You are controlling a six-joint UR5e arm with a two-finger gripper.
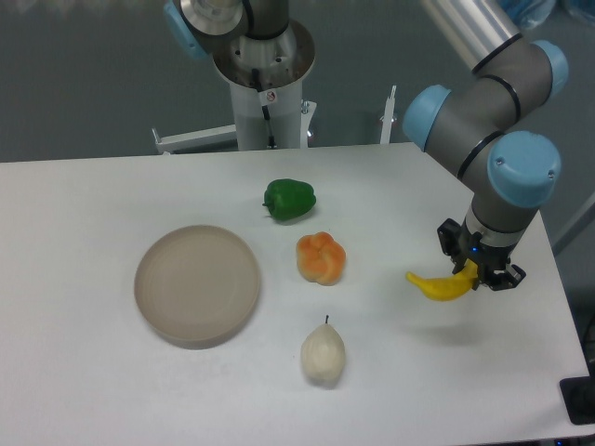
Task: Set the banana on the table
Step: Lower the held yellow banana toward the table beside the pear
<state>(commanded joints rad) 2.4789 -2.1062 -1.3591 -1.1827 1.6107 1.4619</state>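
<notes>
Banana point(439, 286) near desk's right edge, held at one end by tool point(481, 271), fingers clamped on it; other tip points toward desk middle. Faint shadow beneath suggests banana well above desk point(84, 390), not yet resting. Judgement: task under way; left to do: carry, lower, let go, withdraw. Orange pepper point(321, 257) and green pepper point(290, 199) toward desk middle, pale pear point(323, 354) nearer front edge, beige plate point(197, 284) left of them, bare. No readable brand, label or writing.
</notes>
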